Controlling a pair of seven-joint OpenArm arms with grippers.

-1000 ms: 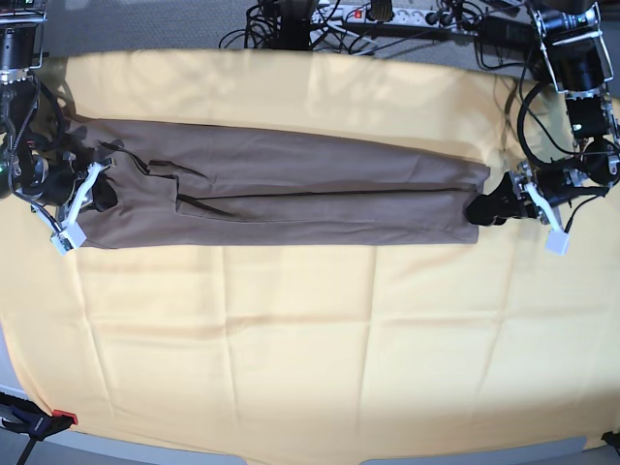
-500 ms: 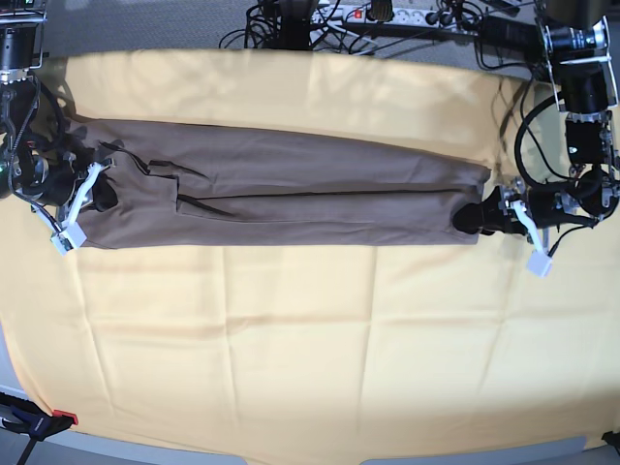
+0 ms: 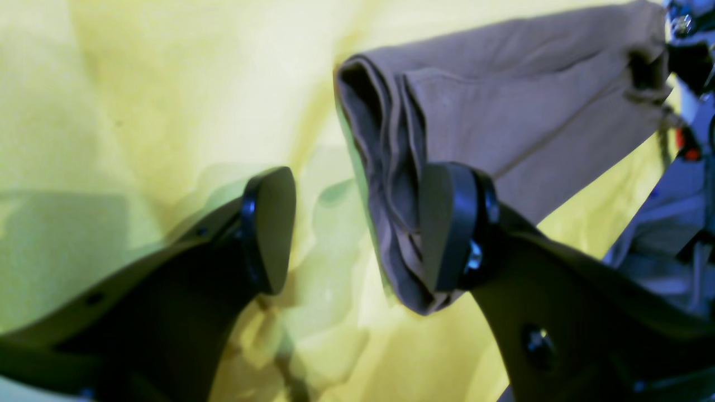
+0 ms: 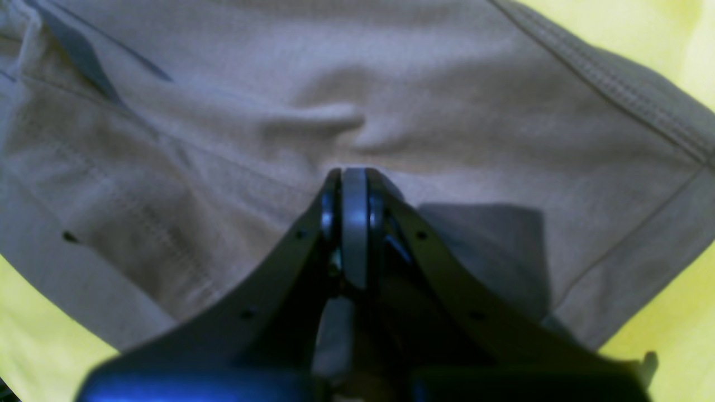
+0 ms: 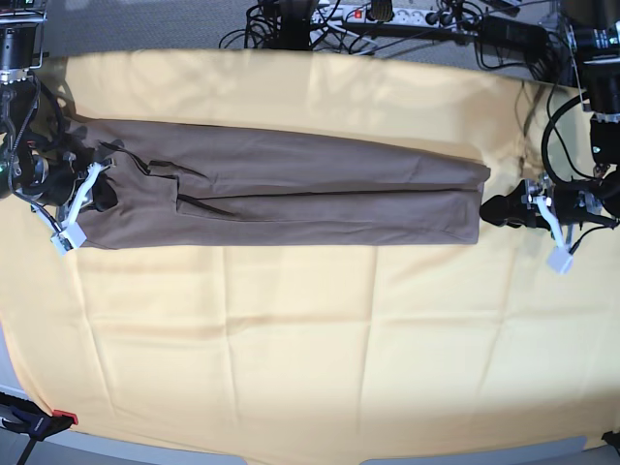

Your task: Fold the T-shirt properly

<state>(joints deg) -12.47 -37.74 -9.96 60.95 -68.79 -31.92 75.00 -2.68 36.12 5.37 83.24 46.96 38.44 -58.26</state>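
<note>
Left jaws (image 3: 357, 229) apart beside the T-shirt (image 5: 291, 194) end — right jaws (image 4: 353, 184) together, apparently pinching fabric.

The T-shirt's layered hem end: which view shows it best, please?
The left wrist view: the T-shirt's stacked folds face the camera, just beyond the open left tool. The base view shows that end only small and flat. The right wrist view shows the other end, under the shut right tool.
</note>
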